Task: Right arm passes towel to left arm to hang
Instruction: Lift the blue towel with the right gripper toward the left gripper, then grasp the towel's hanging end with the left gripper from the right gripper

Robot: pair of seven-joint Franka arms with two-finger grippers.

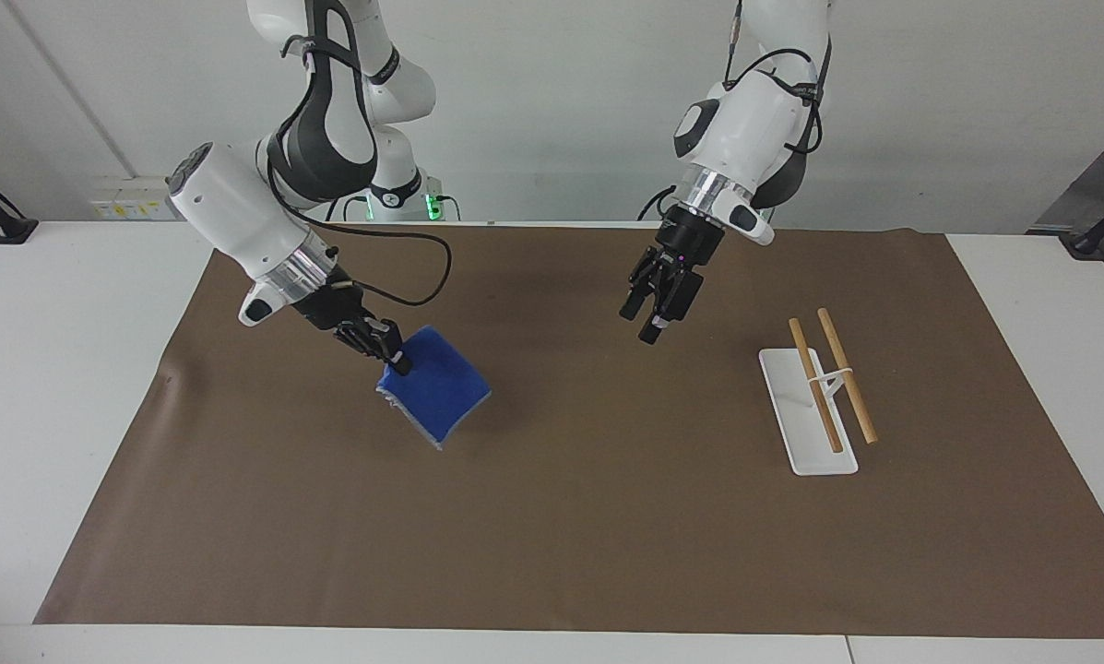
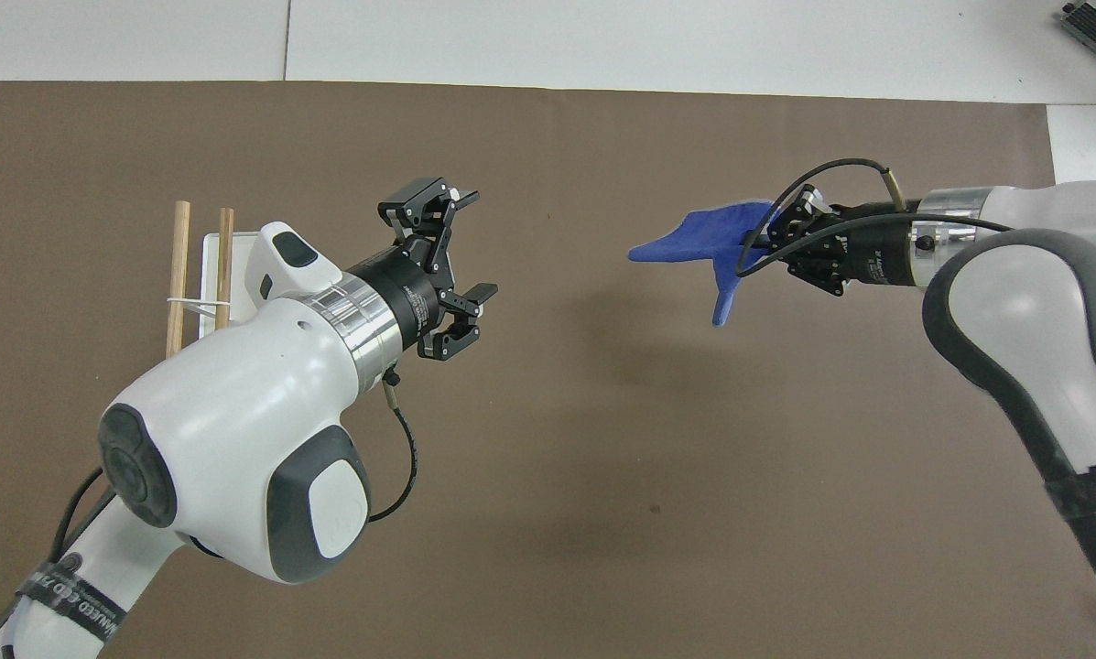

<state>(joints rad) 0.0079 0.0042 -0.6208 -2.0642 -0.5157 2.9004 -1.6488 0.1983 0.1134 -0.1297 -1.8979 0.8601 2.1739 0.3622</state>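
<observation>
Now: right gripper (image 1: 397,360) clamped on towel (image 1: 436,395) corner, cloth hanging clear above mat (image 1: 552,516) | left gripper (image 1: 648,314) wide apart, empty, at towel's 3 o'clock | rack (image 1: 814,397) partly hidden overhead

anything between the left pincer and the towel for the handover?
Nothing visible. The right pincer holds the towel up over bare mat; the open left pincer hangs facing it, only air between.
</observation>
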